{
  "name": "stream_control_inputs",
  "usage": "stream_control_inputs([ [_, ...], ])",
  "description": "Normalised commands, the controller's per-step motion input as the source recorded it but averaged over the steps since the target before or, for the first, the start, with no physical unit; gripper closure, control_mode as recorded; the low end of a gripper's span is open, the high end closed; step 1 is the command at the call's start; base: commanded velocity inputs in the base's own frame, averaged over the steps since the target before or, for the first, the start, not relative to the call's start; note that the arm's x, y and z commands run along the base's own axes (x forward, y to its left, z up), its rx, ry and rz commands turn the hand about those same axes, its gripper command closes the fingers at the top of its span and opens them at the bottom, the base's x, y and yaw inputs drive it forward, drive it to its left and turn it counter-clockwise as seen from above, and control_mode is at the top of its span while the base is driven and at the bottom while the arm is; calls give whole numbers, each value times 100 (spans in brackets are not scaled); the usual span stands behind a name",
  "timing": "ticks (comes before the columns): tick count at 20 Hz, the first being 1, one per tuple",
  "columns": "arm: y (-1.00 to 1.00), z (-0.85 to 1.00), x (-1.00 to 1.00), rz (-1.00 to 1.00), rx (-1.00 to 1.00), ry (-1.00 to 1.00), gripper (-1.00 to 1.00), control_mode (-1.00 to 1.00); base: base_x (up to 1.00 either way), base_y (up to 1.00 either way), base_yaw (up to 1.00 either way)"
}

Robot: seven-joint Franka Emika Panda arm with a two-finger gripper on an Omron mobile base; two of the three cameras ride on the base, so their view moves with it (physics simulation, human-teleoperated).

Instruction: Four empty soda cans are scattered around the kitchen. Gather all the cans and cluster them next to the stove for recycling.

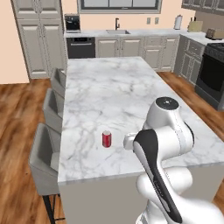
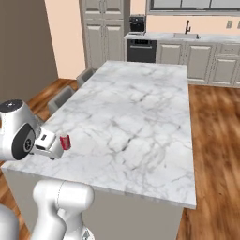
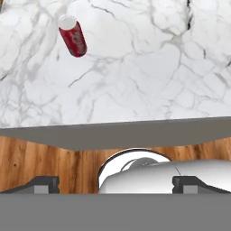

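Observation:
One red soda can with a silvery top stands upright on the white marble island, near its front edge. In the right base view the can sits just beyond my white hand. From the hand view the can is at the upper left, and my gripper is open with nothing between its widely spread fingertips. The gripper hangs above the island's front edge, apart from the can. The black stove stands at the far right, across a strip of wooden floor.
Grey stools line the island's left side. The back counter holds a sink, a dark coffee machine and a black dishwasher below. A toaster sits on the counter beside the stove. Wooden floor surrounds the island.

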Motion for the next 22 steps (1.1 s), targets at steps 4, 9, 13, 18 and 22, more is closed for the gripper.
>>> stream_control_inputs([
  [4, 0, 0, 0, 0, 0, 0, -100, 100, 87, -16, -13],
  [9, 0, 0, 0, 0, 0, 0, -100, 100, 53, -3, -23],
  [13, 0, 0, 0, 0, 0, 0, -100, 100, 0, 0, 0],
  [18, 0, 0, 0, 0, 0, 0, -100, -100, 0, 0, 0],
  [22, 37, 12, 66, 7, -11, -10, -100, -100, 0, 0, 0],
])
